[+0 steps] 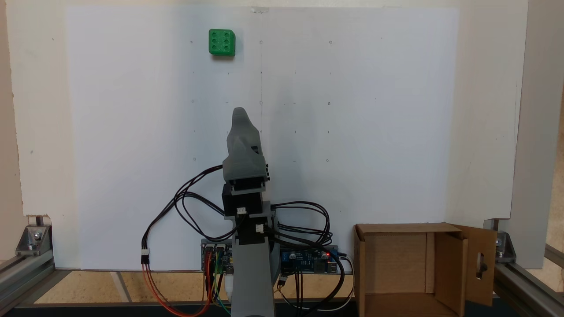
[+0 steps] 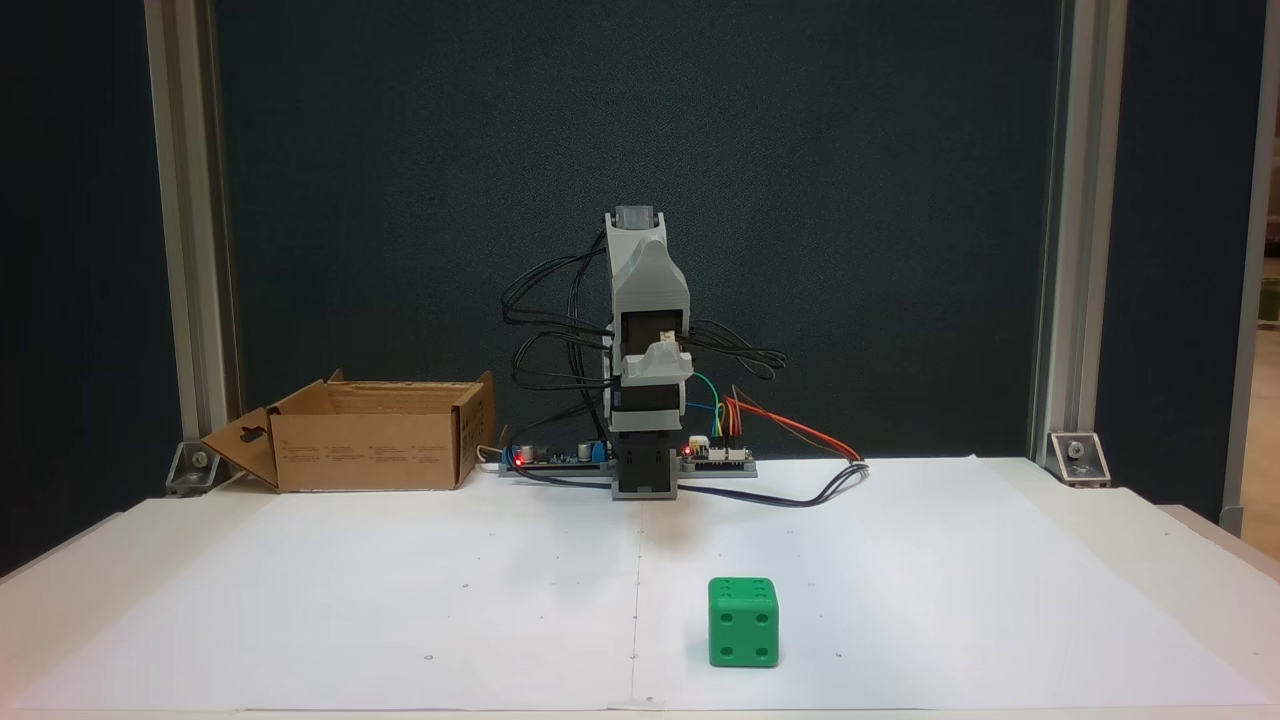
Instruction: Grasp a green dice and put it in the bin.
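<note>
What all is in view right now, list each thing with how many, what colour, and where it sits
green dice: one, bright green, alone on the white sheet, far from the arm's base.
bin: one, brown cardboard, open, beside the arm's base at the sheet's edge.
white sheet: one, white, covering the table.
circuit boards: two, with lit red lights, either side of the base.
cables: several, black, red, orange, around the base.
arm: one, grey and black, folded upright over its base.
fingers: grey, pointing toward the dice, open or shut unclear.

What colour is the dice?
Bright green dice, clearest in the fixed view facing the arm.
</note>
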Available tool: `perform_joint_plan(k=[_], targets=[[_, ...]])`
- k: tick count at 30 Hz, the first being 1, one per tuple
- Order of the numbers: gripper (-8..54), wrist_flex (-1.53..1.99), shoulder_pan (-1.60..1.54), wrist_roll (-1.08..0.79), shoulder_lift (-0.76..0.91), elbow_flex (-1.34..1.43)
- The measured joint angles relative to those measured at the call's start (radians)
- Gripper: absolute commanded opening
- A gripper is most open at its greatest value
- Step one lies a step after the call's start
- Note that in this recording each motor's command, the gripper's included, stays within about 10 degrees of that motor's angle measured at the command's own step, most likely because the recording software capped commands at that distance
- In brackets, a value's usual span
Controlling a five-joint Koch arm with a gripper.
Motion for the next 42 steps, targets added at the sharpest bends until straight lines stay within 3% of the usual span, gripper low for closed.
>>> perform_joint_plan(k=[7,33,42], targets=[[44.8,0.04,-0.002,0.0,0.0,-0.048],[44.0,1.787,0.008,0.002,-0.011,-1.078],[44.5,2.367,-0.015,0.095,-0.451,-1.666]])
